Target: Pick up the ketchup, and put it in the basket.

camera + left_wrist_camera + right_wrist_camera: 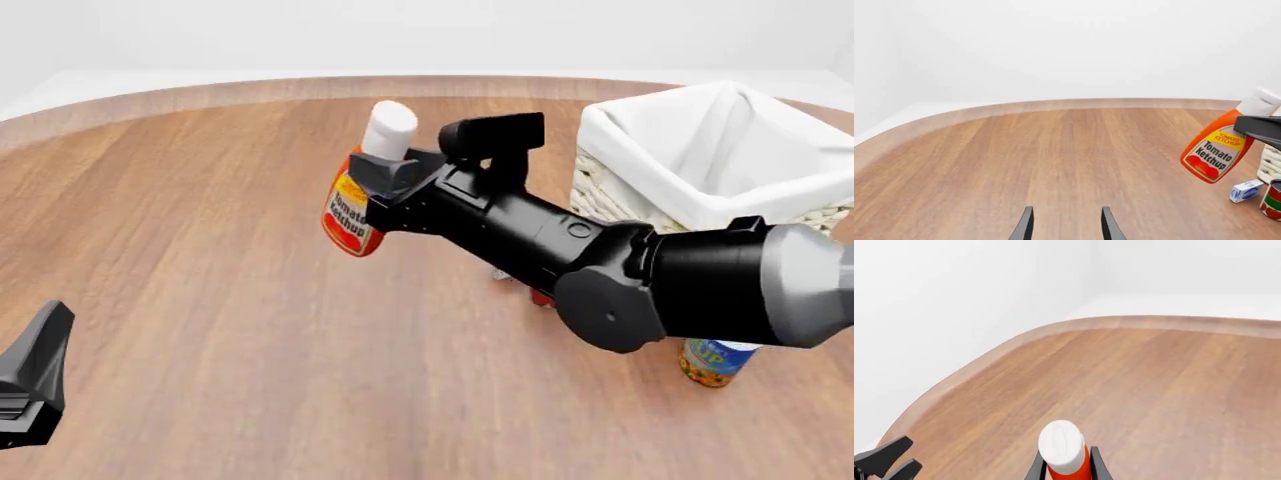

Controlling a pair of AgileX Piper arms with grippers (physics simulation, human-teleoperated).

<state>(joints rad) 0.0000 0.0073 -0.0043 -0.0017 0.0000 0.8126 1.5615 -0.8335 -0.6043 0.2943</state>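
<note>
The ketchup (350,212), a red-orange bottle with a white cap, hangs tilted above the table, left of the basket (627,130). My right gripper (378,178) is shut on it just below the cap. The right wrist view shows the ketchup cap (1062,440) between the two dark fingers (1098,466). From the left wrist view the ketchup (1214,150) shows its "Tomato Ketchup" label, held by a black right finger (1261,130). My left gripper (1067,227) is open and holds nothing, low at the near left (34,385), far from the bottle.
The cream wicker basket (1271,162) with white liner stands at the far right. A small white-blue box (1245,190) and a red-green can (1272,200) sit by its base. A blue-yellow can (714,362) stands nearer, partly behind the right arm.
</note>
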